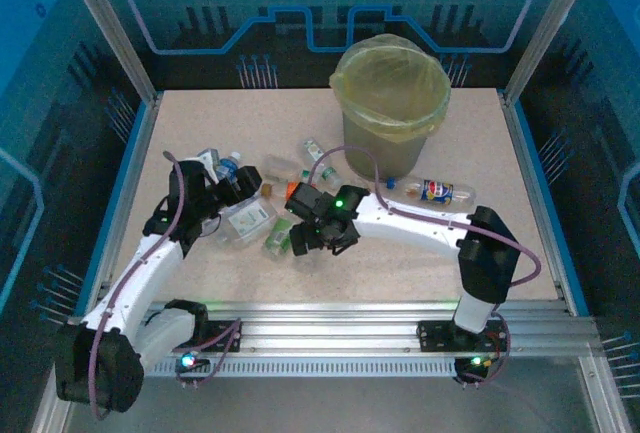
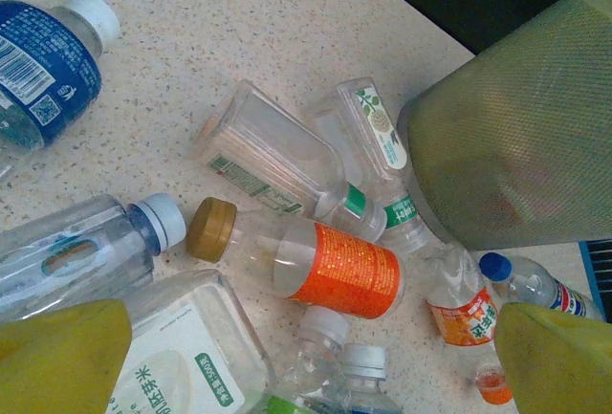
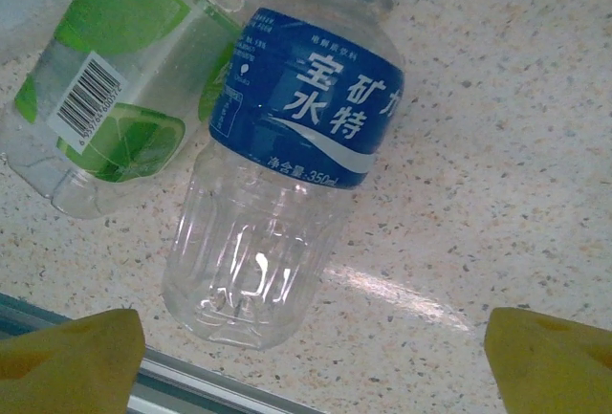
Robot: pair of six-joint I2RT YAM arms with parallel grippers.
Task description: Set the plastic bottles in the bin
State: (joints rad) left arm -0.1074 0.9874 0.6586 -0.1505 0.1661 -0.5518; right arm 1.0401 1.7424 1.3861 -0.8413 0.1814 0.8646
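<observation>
Both stretched inward, left pincer (image 2: 306,364), right pincer (image 3: 308,366) splayed

Near the bin (image 1: 388,153), lined in translucent crinkled plastic film, clear glossy plastic bottles (image 3: 268,232) lie on a matt speckled table (image 1: 400,275).

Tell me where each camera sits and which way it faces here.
Top external: above and behind the arms, looking down on the table, bin and bottles; both arms show, with the left gripper and right gripper.
Left wrist: looks down across scattered bottles toward the bin; its yellow fingers sit in the bottom corners.
Right wrist: looks down at a blue-label bottle; its yellow fingers sit in the bottom corners.
Shared: the bin, in the top and left wrist views.
</observation>
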